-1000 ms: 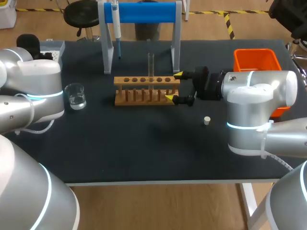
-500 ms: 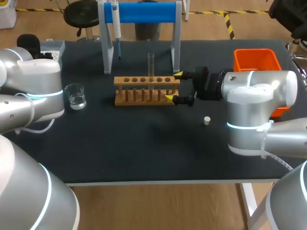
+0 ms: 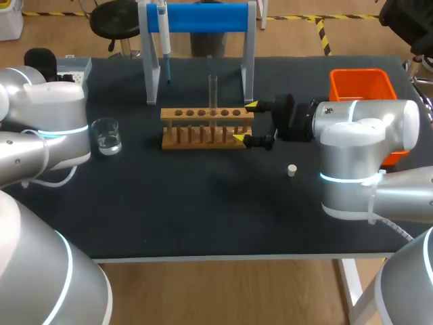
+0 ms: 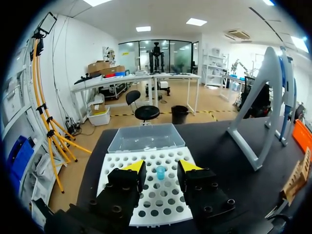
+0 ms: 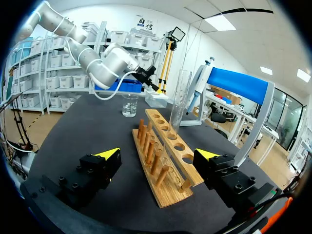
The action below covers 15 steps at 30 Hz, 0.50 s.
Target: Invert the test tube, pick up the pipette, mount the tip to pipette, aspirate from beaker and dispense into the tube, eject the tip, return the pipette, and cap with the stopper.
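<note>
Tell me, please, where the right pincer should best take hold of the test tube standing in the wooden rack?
Probably the bare glass of the test tube above the wooden rack, approached level from the rack's right end, where the open right pincer sits. The tube stands upright and only that part shows.

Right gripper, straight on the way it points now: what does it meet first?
Most likely the wooden rack: its near end lies just ahead of the right gripper, between its open fingers. The test tube stands farther along. Whether the fingertips would clear the rack's sides is unclear.
</note>
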Motion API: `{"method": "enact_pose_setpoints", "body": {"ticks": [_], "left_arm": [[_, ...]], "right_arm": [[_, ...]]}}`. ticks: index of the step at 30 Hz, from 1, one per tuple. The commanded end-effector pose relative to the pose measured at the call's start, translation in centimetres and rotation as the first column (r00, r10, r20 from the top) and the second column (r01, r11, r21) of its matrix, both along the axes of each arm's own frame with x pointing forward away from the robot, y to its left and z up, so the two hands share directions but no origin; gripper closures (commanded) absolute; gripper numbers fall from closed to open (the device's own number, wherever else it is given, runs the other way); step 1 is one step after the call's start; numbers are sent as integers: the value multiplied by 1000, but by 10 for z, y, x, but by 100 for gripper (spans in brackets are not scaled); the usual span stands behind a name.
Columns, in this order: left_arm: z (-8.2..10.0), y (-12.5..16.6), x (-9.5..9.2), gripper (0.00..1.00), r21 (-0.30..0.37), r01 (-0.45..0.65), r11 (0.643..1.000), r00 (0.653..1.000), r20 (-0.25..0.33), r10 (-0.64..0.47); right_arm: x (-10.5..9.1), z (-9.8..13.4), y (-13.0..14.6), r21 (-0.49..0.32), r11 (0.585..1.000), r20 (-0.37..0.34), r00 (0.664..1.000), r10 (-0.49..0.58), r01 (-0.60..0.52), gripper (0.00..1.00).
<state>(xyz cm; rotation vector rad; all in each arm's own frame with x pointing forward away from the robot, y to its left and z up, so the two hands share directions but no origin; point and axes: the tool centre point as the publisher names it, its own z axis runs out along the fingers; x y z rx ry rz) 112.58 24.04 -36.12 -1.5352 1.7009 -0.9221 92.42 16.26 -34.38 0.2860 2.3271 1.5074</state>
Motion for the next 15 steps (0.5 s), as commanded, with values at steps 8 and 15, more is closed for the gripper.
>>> {"method": "enact_pose_setpoints", "body": {"ticks": [8,15], "left_arm": [[-1,1,3,60,4,5,1000,1000,-3,-5],[-1,0,4,61,5,8,1000,1000,-3,-8]], "right_arm": [[-1,0,0,-1,1000,1,1000,-3,3,0],[-1,0,0,-1,1000,1,1000,-3,3,0]]}}
